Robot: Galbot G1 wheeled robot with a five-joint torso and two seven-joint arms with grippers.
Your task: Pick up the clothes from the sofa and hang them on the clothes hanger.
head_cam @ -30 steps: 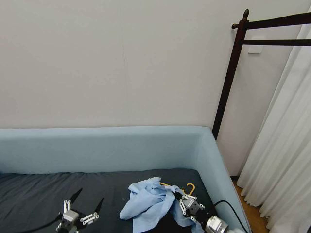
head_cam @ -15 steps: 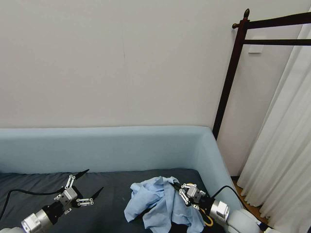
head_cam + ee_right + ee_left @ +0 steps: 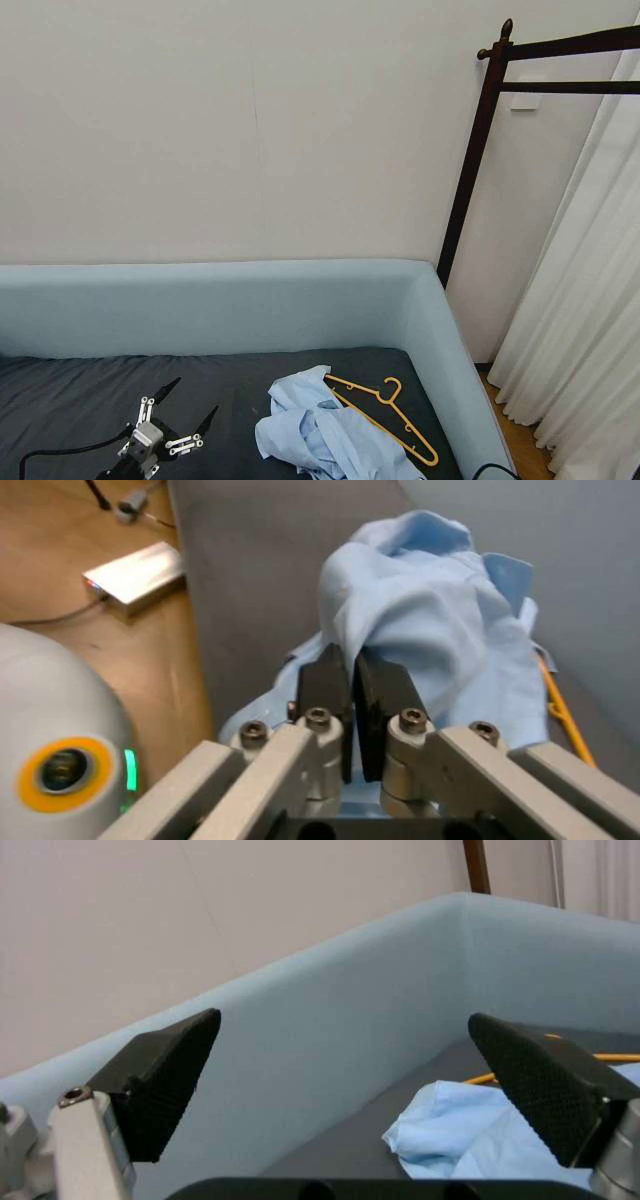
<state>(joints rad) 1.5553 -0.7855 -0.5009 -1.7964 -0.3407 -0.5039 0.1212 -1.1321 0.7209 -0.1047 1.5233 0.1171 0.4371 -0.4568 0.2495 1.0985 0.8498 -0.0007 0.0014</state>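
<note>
A crumpled light blue shirt (image 3: 318, 436) lies on the dark seat of the sofa (image 3: 300, 305), toward its right end. An orange hanger (image 3: 384, 411) rests partly on the shirt. In the right wrist view my right gripper (image 3: 350, 654) hangs over the shirt (image 3: 430, 607) near the seat's front edge, jaws pressed together where a raised fold meets the tips; the hanger (image 3: 560, 705) runs beside it. My left gripper (image 3: 195, 395) hovers open over the seat left of the shirt. The left wrist view has its fingers (image 3: 165, 1072) wide apart, the shirt (image 3: 465, 1129) beyond.
A dark wooden clothes rack (image 3: 468, 175) stands past the sofa's right arm, with a white curtain (image 3: 585, 330) beside it. On the wooden floor in front of the sofa lie a silver box (image 3: 135, 571) and cables. The left half of the seat is bare.
My right gripper has drawn back toward me, out of the head view. The shirt has sunk flatter and the hanger is now uncovered. My left gripper has barely moved.
</note>
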